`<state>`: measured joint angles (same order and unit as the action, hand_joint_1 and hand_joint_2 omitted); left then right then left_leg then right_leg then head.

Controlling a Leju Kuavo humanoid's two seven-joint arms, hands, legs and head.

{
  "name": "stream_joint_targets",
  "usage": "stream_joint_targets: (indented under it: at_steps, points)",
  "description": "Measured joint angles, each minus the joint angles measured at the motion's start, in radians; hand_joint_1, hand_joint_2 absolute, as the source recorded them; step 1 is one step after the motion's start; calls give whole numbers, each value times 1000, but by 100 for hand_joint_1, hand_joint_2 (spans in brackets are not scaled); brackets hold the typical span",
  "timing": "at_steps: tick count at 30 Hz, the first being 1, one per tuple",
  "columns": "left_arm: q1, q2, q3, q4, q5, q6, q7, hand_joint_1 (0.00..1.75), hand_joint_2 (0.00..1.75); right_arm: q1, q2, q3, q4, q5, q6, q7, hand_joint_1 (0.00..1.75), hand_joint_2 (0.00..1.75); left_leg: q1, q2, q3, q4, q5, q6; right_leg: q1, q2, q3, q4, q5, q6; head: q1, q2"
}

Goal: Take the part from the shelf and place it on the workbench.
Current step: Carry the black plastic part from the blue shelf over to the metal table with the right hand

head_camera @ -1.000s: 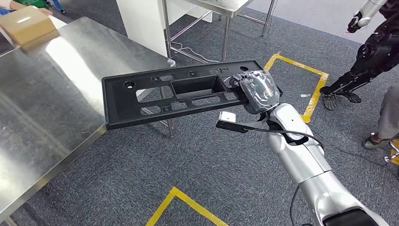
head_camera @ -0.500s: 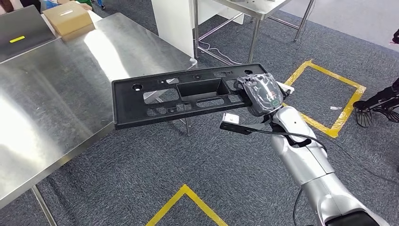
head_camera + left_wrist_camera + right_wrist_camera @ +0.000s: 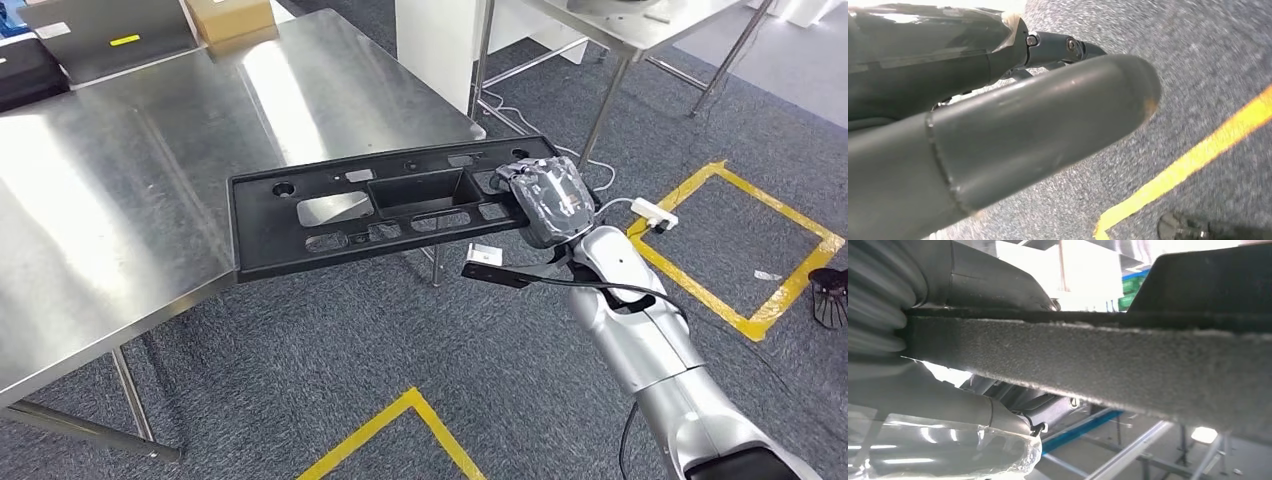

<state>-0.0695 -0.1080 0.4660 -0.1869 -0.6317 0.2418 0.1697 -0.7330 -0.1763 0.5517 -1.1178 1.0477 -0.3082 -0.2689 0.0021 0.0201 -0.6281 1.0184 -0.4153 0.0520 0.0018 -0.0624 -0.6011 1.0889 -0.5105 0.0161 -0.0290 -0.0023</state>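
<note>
In the head view my right hand (image 3: 548, 198), wrapped in clear film, grips the right end of a long black plastic part (image 3: 410, 193) with a central recess and several cut-outs. The part is held roughly level, and its left end reaches over the near corner edge of the steel workbench (image 3: 120, 200). The right wrist view shows the part's rough edge (image 3: 1128, 360) close up, running out from my right hand (image 3: 923, 390). My left hand (image 3: 998, 135) hangs over the grey carpet with thumb and fingers stretched out, holding nothing.
A cardboard box (image 3: 228, 15), a grey tray (image 3: 105, 35) and a dark case (image 3: 30, 70) sit at the workbench's far side. A second steel table (image 3: 610, 100) and a white cabinet (image 3: 440, 40) stand behind. Yellow tape (image 3: 780, 290) marks the carpet, and a white adapter (image 3: 655, 213) lies there.
The camera has turned, so the whole scene shifted right. The workbench now lies closer and under the part's left end. My right hand keeps its hold on the part.
</note>
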Motion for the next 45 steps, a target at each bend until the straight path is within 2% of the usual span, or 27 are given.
stream_joint_targets:
  at_steps: [2,4,5,6,8,10,12,14,15,17,19,20,21,23,25,28,30,32,33,34,35,36,38,39,41,43,45]
  points:
    - [-2,0,0,0,-1,1,-1,0,0,3,-4,0,1,1,0,0,169,175,2,-26,-1,-1,3,5,-8,46,-59,125,-50,-2,3,0]
    - [-2,0,0,0,-3,1,-5,0,0,7,-7,0,6,3,1,0,169,175,3,-55,-2,-1,4,6,-13,55,-103,212,-73,5,4,0]
    - [-1,-1,0,0,-4,1,-8,0,0,7,-6,1,9,6,0,-1,169,175,3,-70,-2,0,5,5,-16,56,-100,203,-62,14,4,0]
    - [0,-1,1,0,-4,1,-10,0,0,6,-4,2,12,8,0,-1,169,175,5,-84,-2,1,5,3,-19,60,-81,158,-38,24,4,0]
    - [1,2,3,0,-2,0,-13,0,0,3,8,4,20,19,-3,3,169,175,6,-109,-6,6,5,-5,-30,96,-18,21,18,42,5,0]
    - [1,6,8,0,2,0,-13,0,0,5,31,8,25,38,-8,17,169,175,5,-128,-15,9,7,-19,-34,127,14,-53,41,40,5,0]
    - [3,8,13,0,3,1,-11,0,0,9,56,16,27,53,-9,28,169,175,8,-145,-22,7,13,-32,-32,117,15,-57,43,28,5,0]
    - [6,9,17,0,3,3,-10,0,0,9,72,21,28,60,-9,34,169,175,8,-120,-33,22,2,-42,-35,98,18,-61,46,14,2,0]
    - [6,9,17,0,2,5,-11,0,0,9,76,22,27,61,-9,35,169,175,8,-94,-48,56,-18,-46,-36,87,21,-63,47,6,-2,0]
    - [5,7,18,0,-2,7,-15,0,0,13,73,19,27,57,-8,35,169,175,10,-43,-104,171,-76,-54,-31,63,24,-63,43,-8,-9,0]
    - [6,5,18,0,-9,8,-19,0,0,22,62,14,27,49,-10,30,169,175,13,-27,-155,272,-109,-58,-27,37,26,-63,40,-13,-8,0]
    - [7,5,18,0,-13,8,-21,0,0,28,56,11,27,46,-11,26,169,175,14,-24,-159,279,-102,-59,-25,26,26,-63,39,-14,-9,0]
    - [9,6,18,0,-15,8,-22,0,0,33,51,8,27,43,-13,22,169,175,15,-20,-141,247,-80,-58,-25,16,27,-63,39,-14,-9,0]
    - [9,8,18,0,-17,6,-24,0,0,38,44,1,26,40,-16,17,169,175,13,9,-71,119,-25,-53,-22,0,29,-63,36,-12,-9,0]
    - [6,10,18,0,-19,4,-24,0,0,38,37,-6,22,38,-20,16,169,175,6,35,-25,34,-4,-44,-14,-13,30,-63,32,-5,-8,0]
    - [4,8,18,0,-19,2,-24,0,0,37,30,-12,15,37,-18,17,169,175,0,17,-19,15,-3,-27,-6,-32,33,-64,26,8,-5,0]
    - [4,6,18,0,-21,2,-27,0,0,35,26,-17,11,36,-15,17,169,175,3,-1,-13,5,4,-11,-8,-5,17,-26,4,13,-4,0]
    - [2,5,18,0,-25,3,-31,0,0,35,19,-22,10,34,-13,17,169,175,6,-21,-12,1,9,1,-13,38,-38,88,-43,10,0,0]
    - [1,6,18,0,-28,2,-33,0,0,36,15,-24,10,33,-13,18,169,175,6,-33,-12,1,9,4,-14,49,-72,155,-66,9,1,0]
    - [0,6,18,0,-29,2,-35,0,0,39,11,-25,10,32,-13,18,169,175,5,-46,-12,1,9,5,-15,54,-98,203,-78,12,2,0]
    - [1,5,18,0,-29,2,-36,0,0,42,8,-25,11,32,-13,18,169,175,6,-59,-12,2,9,4,-15,57,-109,217,-75,19,2,0]
    - [2,5,18,0,-30,2,-36,0,0,43,7,-25,11,33,-13,18,169,175,6,-71,-12,3,9,4,-17,59,-98,189,-56,28,2,0]
    - [3,4,18,0,-30,2,-36,0,0,43,4,-27,10,33,-13,18,169,175,7,-93,-13,8,9,0,-25,80,-39,54,3,45,3,0]
    - [3,4,18,0,-30,2,-36,0,0,42,4,-28,10,33,-13,18,169,175,6,-102,-16,11,8,-4,-27,92,-10,-7,25,46,3,0]
    - [3,4,18,0,-30,2,-36,0,0,42,4,-29,10,32,-13,18,169,175,4,-116,-22,14,10,-15,-26,104,13,-56,39,36,3,0]
    - [5,5,18,0,-30,2,-36,0,0,42,5,-29,10,32,-13,18,169,175,5,-126,-27,12,14,-26,-25,90,14,-58,45,21,2,0]
    - [9,5,18,0,-30,2,-36,0,0,40,8,-28,10,33,-13,18,169,175,7,-100,-40,36,-3,-36,-30,76,16,-61,49,6,-1,0]
